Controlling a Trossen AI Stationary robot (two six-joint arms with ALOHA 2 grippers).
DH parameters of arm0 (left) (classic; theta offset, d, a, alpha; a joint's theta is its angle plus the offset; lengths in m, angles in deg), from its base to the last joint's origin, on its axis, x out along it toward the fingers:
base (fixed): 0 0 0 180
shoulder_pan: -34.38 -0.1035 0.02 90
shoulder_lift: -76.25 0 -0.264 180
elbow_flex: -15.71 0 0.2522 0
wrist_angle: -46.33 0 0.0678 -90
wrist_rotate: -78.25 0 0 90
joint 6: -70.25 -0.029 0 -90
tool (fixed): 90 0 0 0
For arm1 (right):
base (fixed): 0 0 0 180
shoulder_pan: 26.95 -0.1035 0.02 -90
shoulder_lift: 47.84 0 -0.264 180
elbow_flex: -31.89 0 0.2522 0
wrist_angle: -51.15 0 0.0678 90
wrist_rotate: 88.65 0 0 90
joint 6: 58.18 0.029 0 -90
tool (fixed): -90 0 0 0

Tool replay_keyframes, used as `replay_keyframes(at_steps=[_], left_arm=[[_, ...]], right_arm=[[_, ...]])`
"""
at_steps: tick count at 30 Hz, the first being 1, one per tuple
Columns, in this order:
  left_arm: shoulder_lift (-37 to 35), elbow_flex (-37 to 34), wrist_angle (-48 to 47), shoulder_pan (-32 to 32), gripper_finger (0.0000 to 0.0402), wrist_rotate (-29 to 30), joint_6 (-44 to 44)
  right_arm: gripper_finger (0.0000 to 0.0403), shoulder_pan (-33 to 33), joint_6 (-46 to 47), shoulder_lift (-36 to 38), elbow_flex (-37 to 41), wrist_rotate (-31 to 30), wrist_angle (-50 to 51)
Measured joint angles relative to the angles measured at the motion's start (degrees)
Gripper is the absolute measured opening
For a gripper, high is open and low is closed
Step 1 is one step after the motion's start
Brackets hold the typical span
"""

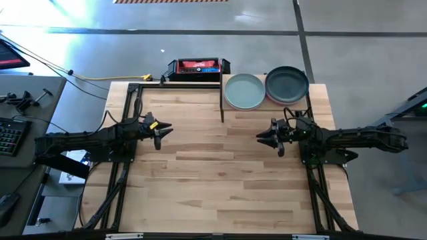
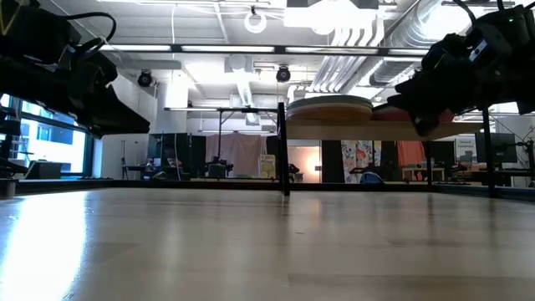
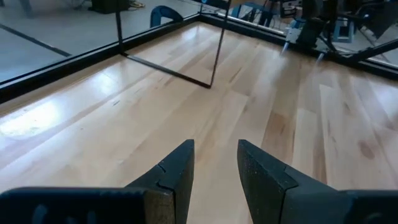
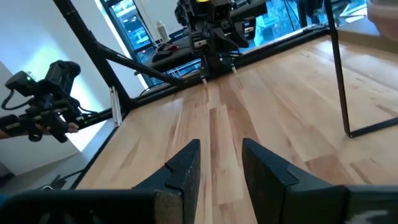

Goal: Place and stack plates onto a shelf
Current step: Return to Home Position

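Note:
The shelf stands at the table's far right, a light wood panel on thin black posts. Two stacks of plates rest on it: one topped by a sage green plate, one topped by a charcoal plate with a pink rim showing beneath. In the low view the plates sit on the raised panel. My left gripper hovers over the table's left middle, my right gripper in front of the shelf. Both point toward each other, fingers a little apart, holding nothing.
A black-and-red box lies just beyond the table's far edge. Black frame rails run along the table's left and right sides. Bare planks stretch between the arms and toward the near edge. The shelf's posts stand ahead.

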Motion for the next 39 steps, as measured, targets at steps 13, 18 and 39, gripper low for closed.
replay_keyframes(at_steps=[13, 18, 39], left_arm=[[0.00, 0.00, 0.28, 0.00, 0.0113, 1.68, -0.09], [0.00, 0.00, 0.32, 0.00, 0.0113, 1.70, -0.09], [-11.73, 0.04, 0.43, 0.09, 0.0113, 1.68, -0.07]], right_arm=[[0.0103, 0.00, 0.28, -0.02, 0.00, 0.09, 1.07], [0.0103, 0.00, 0.26, -0.02, 0.00, 0.17, 1.07], [0.0103, 0.00, 0.24, 25.30, -0.02, 0.15, 19.64]])
